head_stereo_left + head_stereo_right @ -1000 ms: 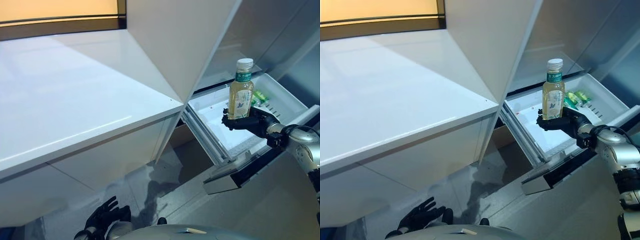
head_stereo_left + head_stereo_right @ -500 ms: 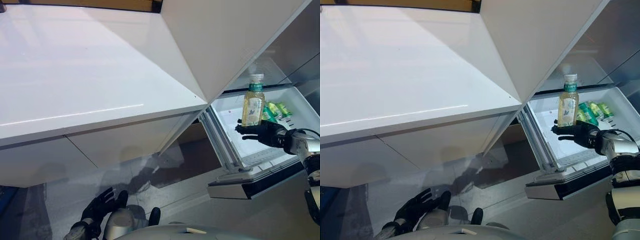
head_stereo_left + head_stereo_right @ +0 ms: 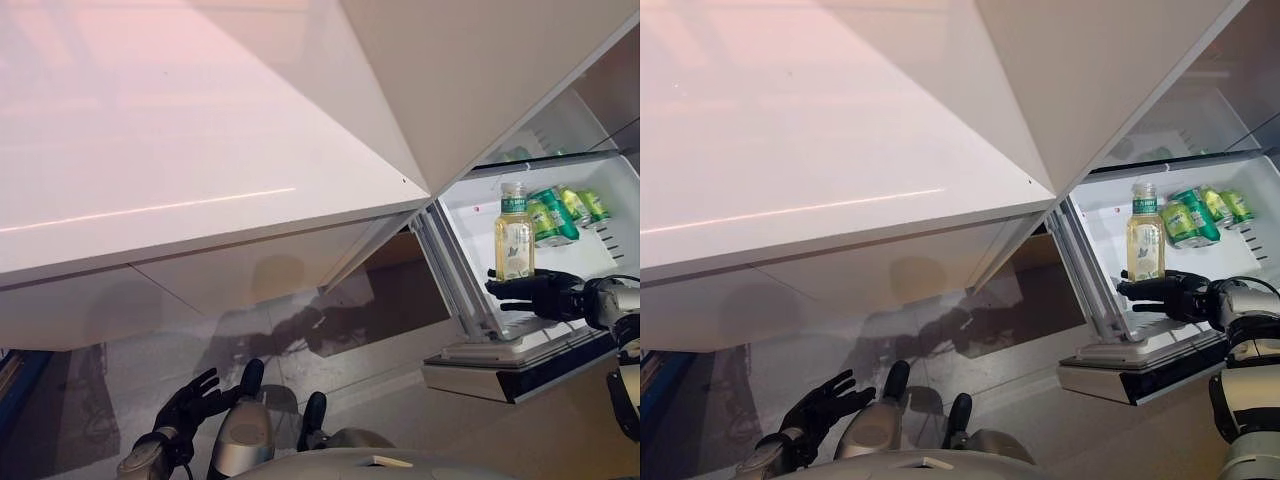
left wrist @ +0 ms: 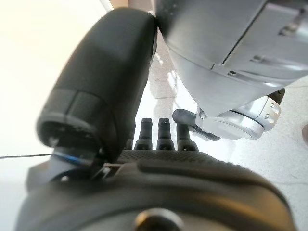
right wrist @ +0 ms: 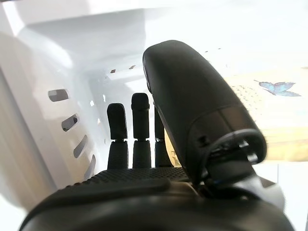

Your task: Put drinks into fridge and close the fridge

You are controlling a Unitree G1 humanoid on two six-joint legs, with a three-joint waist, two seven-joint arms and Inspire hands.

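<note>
A clear bottle of yellow drink (image 3: 513, 232) with a white cap and green label stands upright in the white fridge drawer (image 3: 458, 262). It is just left of several green cans (image 3: 560, 212). My right hand (image 3: 535, 293) is at the bottle's base, on its near side. The fingers (image 5: 126, 139) are stretched out straight, and the bottle's label (image 5: 272, 113) shows beyond the thumb, but the hand is closed on the bottle. My left hand (image 3: 185, 405) hangs low beside my body, open with fingers spread and holding nothing.
The grey fridge door (image 3: 470, 80) is shut above the drawer. The drawer's dark-edged front (image 3: 520, 365) juts out toward me. A long white counter (image 3: 150, 150) fills the left, with a grey floor (image 3: 350, 330) below it.
The whole view has shifted with my head. My right hand has carried the bottle lower and deeper into the drawer, near the cans. Its fingers have stayed closed on the bottle.
</note>
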